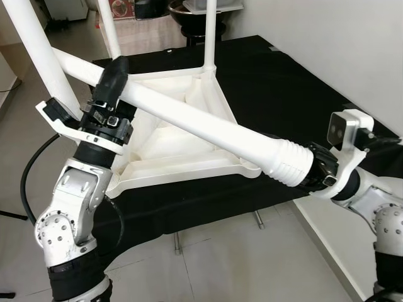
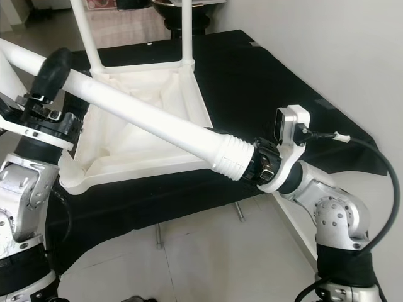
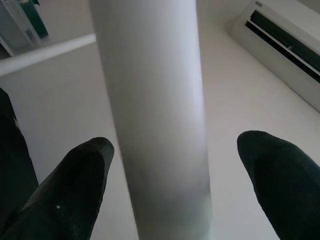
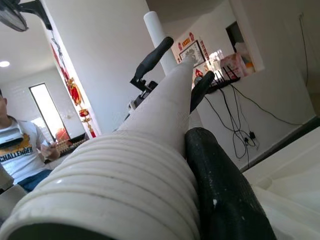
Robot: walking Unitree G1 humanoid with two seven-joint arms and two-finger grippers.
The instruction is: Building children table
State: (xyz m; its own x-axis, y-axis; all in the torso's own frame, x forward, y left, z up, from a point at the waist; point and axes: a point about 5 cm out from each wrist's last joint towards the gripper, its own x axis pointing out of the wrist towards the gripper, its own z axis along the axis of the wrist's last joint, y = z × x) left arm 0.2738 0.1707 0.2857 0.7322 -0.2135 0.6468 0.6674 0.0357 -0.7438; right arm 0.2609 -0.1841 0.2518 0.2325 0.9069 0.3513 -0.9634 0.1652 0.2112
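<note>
A white plastic tabletop [image 1: 189, 170] lies upside down on the black cloth table [image 1: 283, 82]. Three white legs stand in its corners, two at the back [image 1: 210, 31]. A loose white table leg [image 1: 201, 123] slants across it. My right gripper [image 1: 313, 167] is shut on the ribbed end [image 1: 288, 162] of this leg, near the table's front right edge. One black finger [image 4: 220, 190] presses along the ribs. My left gripper [image 1: 114, 75] straddles the leg's upper part, open, with a finger on either side [image 3: 82, 170] and a gap at the other finger.
Pale floor tiles [image 1: 220, 264] lie in front of the table, and a white wall runs along the right. A dark bowl [image 1: 189, 16] stands behind the table. A person in a white T-shirt [image 4: 17, 150] sits in the room. A black cable [image 2: 384, 189] loops beside my right arm.
</note>
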